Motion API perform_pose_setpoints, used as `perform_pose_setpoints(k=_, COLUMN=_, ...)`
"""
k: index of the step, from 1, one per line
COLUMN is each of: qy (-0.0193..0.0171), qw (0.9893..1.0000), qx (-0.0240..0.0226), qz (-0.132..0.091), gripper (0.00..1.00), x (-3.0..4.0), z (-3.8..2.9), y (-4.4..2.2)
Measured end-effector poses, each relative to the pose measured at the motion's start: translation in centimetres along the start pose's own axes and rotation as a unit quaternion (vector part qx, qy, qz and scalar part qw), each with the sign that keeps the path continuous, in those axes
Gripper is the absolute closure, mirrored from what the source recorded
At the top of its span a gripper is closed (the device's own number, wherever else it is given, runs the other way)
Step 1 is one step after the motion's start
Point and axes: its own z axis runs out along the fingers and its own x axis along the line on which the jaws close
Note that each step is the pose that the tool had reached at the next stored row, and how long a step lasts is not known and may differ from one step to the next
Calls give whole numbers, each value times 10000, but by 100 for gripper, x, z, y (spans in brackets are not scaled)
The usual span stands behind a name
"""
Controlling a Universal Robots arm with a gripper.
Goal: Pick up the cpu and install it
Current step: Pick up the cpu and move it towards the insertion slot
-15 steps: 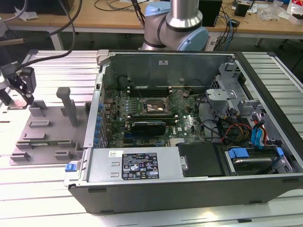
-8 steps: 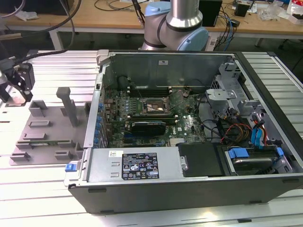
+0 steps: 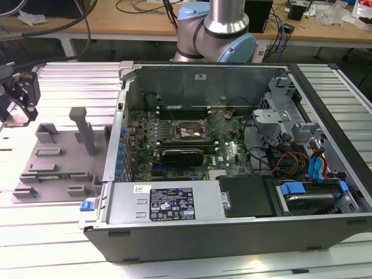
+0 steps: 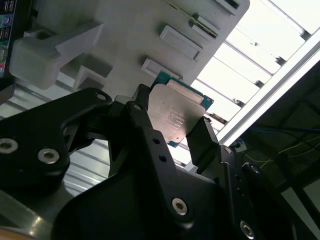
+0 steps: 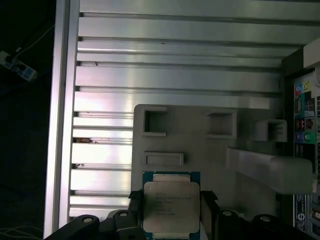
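Observation:
The cpu (image 5: 171,207) is a flat square chip with a silvery top and a green rim. In both wrist views it sits between the black fingers of my gripper (image 5: 171,200), which is shut on two of its opposite edges. In the second wrist view the cpu (image 4: 175,116) is tilted in my gripper (image 4: 172,122), with the grey fixture behind it. At the exterior view's far left, my gripper (image 3: 20,107) hangs over the slatted table, beside the fixture's left end. The motherboard socket (image 3: 189,131) lies open inside the computer case, far to the exterior view's right of the gripper.
A grey fixture plate (image 3: 58,160) with raised blocks and an upright post (image 3: 84,125) lies between the gripper and the open computer case (image 3: 232,145). The case wall (image 3: 119,133) stands along its right side. The aluminium slatted table (image 5: 175,75) ends close by at an edge (image 5: 60,125).

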Motion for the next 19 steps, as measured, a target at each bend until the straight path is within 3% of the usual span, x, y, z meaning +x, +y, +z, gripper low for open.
perform_pose_setpoints(k=5, qy=-1, qw=10000, qx=0, qz=0, gripper=45, x=0, z=-29, y=2)
perform_pose_setpoints(k=19, qy=-9, qw=10000, qx=0, qz=0, gripper=45, x=-4, z=-303, y=19)
